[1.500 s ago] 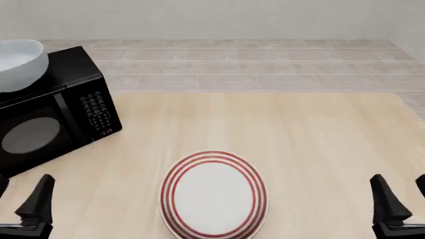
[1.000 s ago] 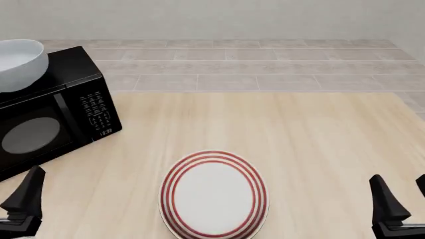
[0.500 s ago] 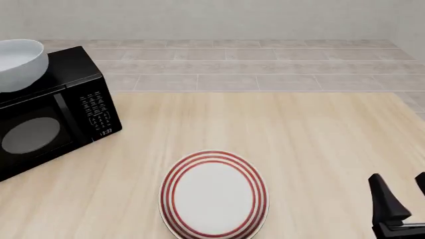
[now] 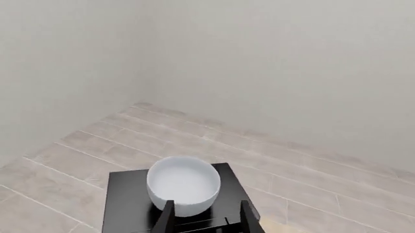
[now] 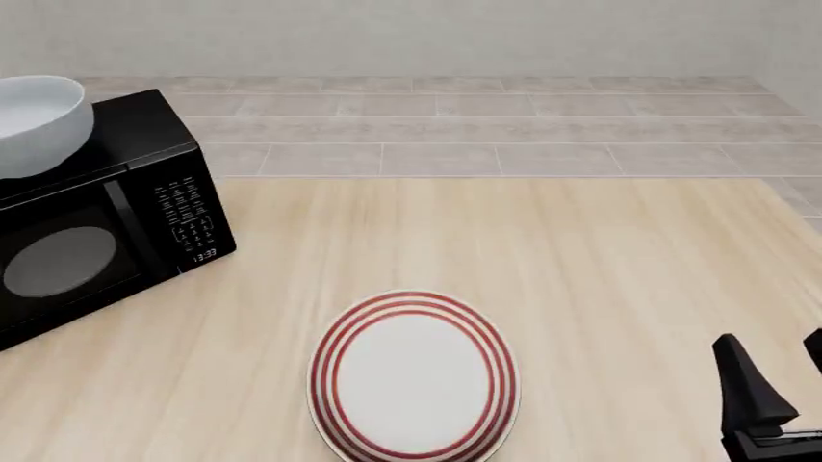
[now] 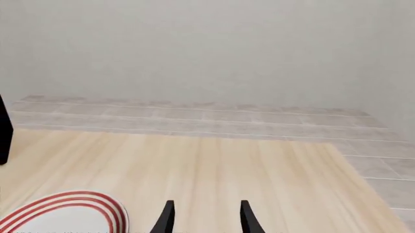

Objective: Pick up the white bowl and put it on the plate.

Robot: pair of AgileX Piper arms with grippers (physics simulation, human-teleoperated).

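Bowl (image 4: pixel 184 184) sits atop the microwave (image 4: pixel 133 204), just ahead of the left jaws (image 4: pixel 207 213), which gape wide and empty, lined up to take it. Plate (image 5: pixel 413 376) lies on the bench (image 5: pixel 578 279) beside the right jaws (image 6: pixel 204 214), also parted, idle.

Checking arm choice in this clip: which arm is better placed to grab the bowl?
Left: its open tool faces the glossy white bowl atop the black microwave; the right tool sits at the table's opposite side.
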